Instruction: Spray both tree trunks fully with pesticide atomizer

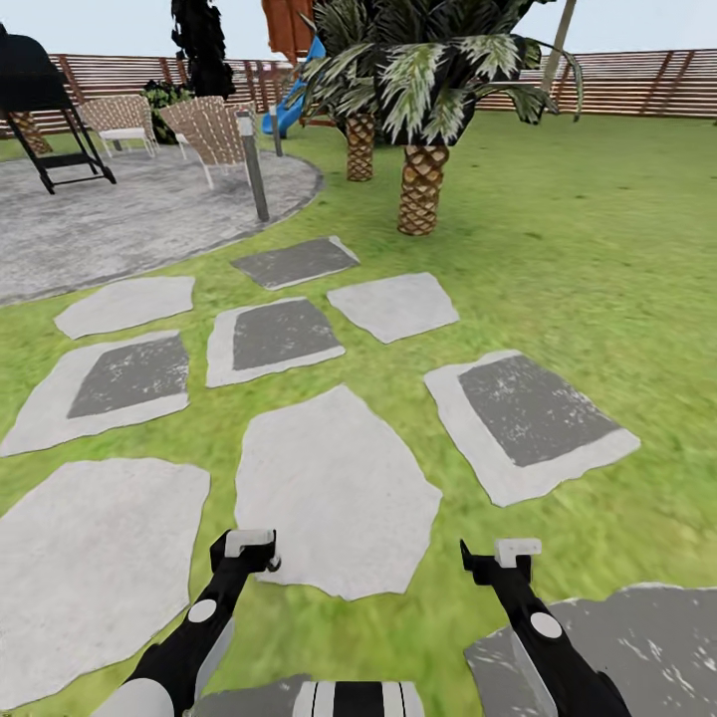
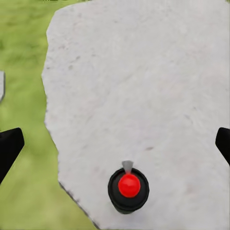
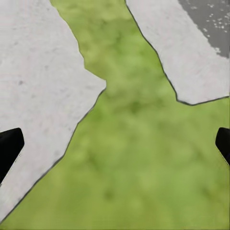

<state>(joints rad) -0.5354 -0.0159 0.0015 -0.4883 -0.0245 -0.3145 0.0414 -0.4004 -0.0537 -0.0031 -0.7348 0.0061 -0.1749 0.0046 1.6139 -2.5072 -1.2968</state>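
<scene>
Green garden lawn across most of the head view, closed at the top by a slatted wooden fence. Cut off by the top edge: dark ragged foliage upper left with its trunk hard to make out, a leaning tan stem upper right, and the crowns of two scaly palms top centre. Half hidden behind the palms, something blue and orange, too blocked to name.

Pale and dark stepping stones spread over the middle and lower frame. At upper left a grey paved round with a black grill cropped at the left edge, wicker chairs and a slim grey post at its rim.

Left gripper with fingers spread wide, only the black tips showing, above a pale stone. On that stone, below and between the tips, a small black cylinder with a red dome and grey nozzle, probably the pesticide atomizer seen end-on; label not visible, no contact with either finger.

Right gripper likewise spread wide, over bare grass between two stones, holding nothing.
</scene>
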